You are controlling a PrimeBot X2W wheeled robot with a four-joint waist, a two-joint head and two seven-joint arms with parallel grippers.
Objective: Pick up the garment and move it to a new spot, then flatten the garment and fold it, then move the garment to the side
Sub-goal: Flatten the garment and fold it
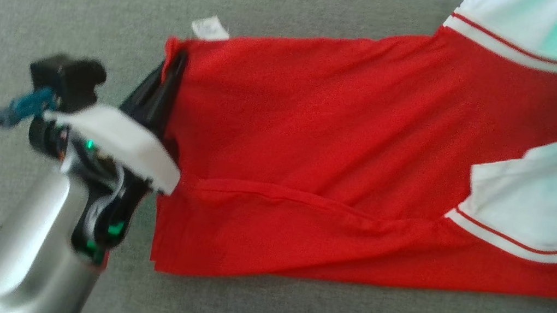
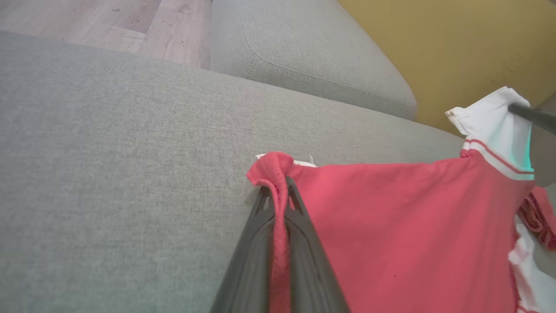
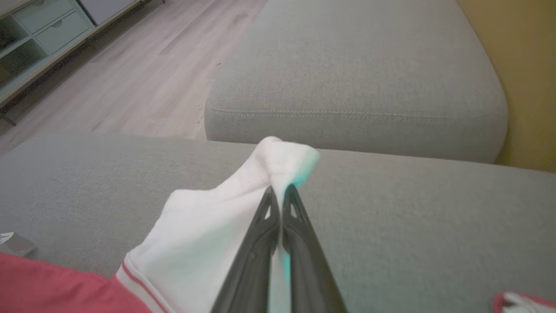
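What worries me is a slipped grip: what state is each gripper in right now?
Left gripper: shut on the red hem corner of the shirt.
Right gripper: shut on the shirt's white sleeve.

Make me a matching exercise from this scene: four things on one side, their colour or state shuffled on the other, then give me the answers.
Column one:
1. left hand
2. right hand
3. label
4. wall

Column two:
A. yellow
B. shut on the white part of the garment
C. shut on a red corner of the garment
D. small and white, beside the red corner

Pairs: 1-C, 2-B, 3-D, 4-A
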